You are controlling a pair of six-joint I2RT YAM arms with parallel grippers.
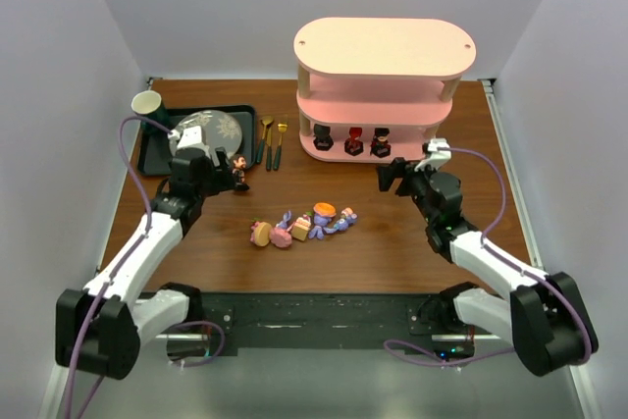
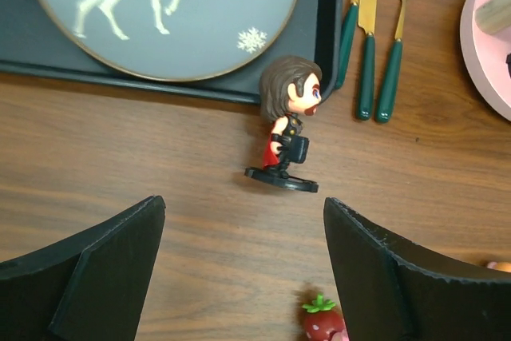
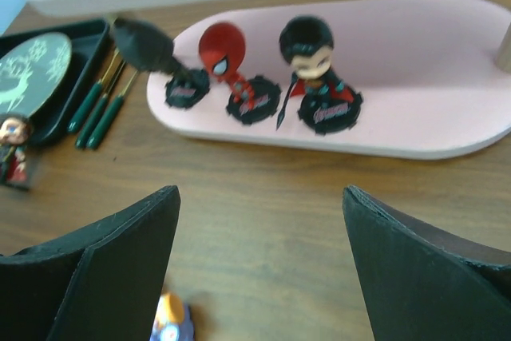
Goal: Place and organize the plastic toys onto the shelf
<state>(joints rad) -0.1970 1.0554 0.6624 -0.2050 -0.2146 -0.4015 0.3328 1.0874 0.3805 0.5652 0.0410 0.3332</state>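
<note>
The pink shelf (image 1: pixel 385 46) stands at the back of the table. Three dark figurines (image 1: pixel 353 140) stand in a row on its bottom tier (image 3: pixel 415 77); the red-masked one (image 3: pixel 225 60) is in the middle. A brown-haired figurine with a red cape (image 1: pixel 238 172) (image 2: pixel 289 121) stands upright beside the tray. My left gripper (image 1: pixel 224 178) (image 2: pixel 243 207) is open just short of it, touching nothing. Several purple, pink and orange toys (image 1: pixel 304 225) lie in a heap mid-table. My right gripper (image 1: pixel 392 176) (image 3: pixel 262 193) is open and empty in front of the shelf.
A black tray (image 1: pixel 155 154) at the back left holds a grey deer plate (image 1: pixel 211 130) (image 2: pixel 160 5). A green cup (image 1: pixel 147 103) stands in its back left corner. Gold cutlery with green handles (image 1: pixel 273 142) (image 2: pixel 371 45) lies between tray and shelf. A strawberry toy (image 2: pixel 322 321) lies to the right of my left gripper.
</note>
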